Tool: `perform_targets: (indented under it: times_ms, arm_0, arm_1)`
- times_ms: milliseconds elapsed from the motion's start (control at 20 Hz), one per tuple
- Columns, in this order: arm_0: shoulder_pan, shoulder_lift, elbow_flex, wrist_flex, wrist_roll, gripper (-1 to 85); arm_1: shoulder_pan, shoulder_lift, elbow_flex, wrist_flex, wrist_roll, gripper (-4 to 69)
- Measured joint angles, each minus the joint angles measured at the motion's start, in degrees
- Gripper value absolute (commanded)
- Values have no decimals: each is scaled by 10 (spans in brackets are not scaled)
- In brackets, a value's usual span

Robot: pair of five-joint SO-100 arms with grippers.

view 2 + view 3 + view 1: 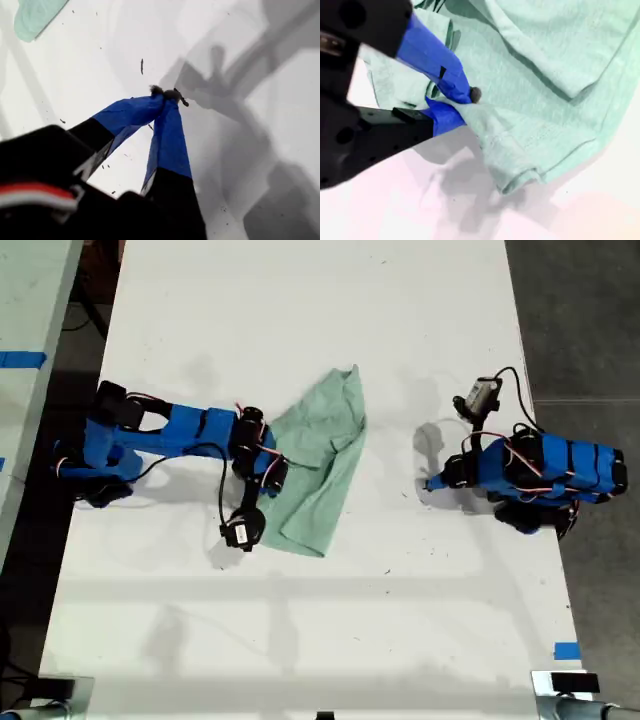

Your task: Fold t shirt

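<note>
The t shirt (325, 455) lies crumpled and partly folded on the white table (300, 320), near the middle of the exterior view. My second gripper (270, 466) reaches in from the exterior view's left and rests on the shirt's edge. In the second wrist view my second gripper (462, 105) has its blue fingers pinched on a ridge of the t shirt (545, 75). My first gripper (428, 483) stays at the exterior view's right, apart from the cloth. In its wrist view my first gripper (167, 94) is shut on nothing above bare table, with only a corner of the t shirt (35, 15) showing.
The table's edge runs close behind the first arm's base (560, 480) at the exterior view's right, with dark floor beyond. A blue tape mark (567, 650) sits near the lower right corner of the exterior view. Another table (25, 330) stands at that view's left.
</note>
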Motion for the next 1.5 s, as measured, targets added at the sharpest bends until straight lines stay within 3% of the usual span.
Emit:
perform_targets:
  times_ms: [200,550,700,900,1250,1500]
  arm_0:
    - [-1,-11,-30,-28,15,-3]
    - [20,-20,-30,-146,78,2]
    - [25,-59,-30,-187,99,117]
    - [28,-89,-30,-232,124,160]
    - [40,-24,-30,-236,130,116]
    - [40,148,-7,-195,90,32]
  arm_1:
    - [0,0,0,0,0,-17]
    - [0,0,0,0,0,-17]
    - [0,0,0,0,0,-17]
    - [0,0,0,0,0,-17]
    - [0,0,0,0,0,-18]
    - [0,0,0,0,0,-19]
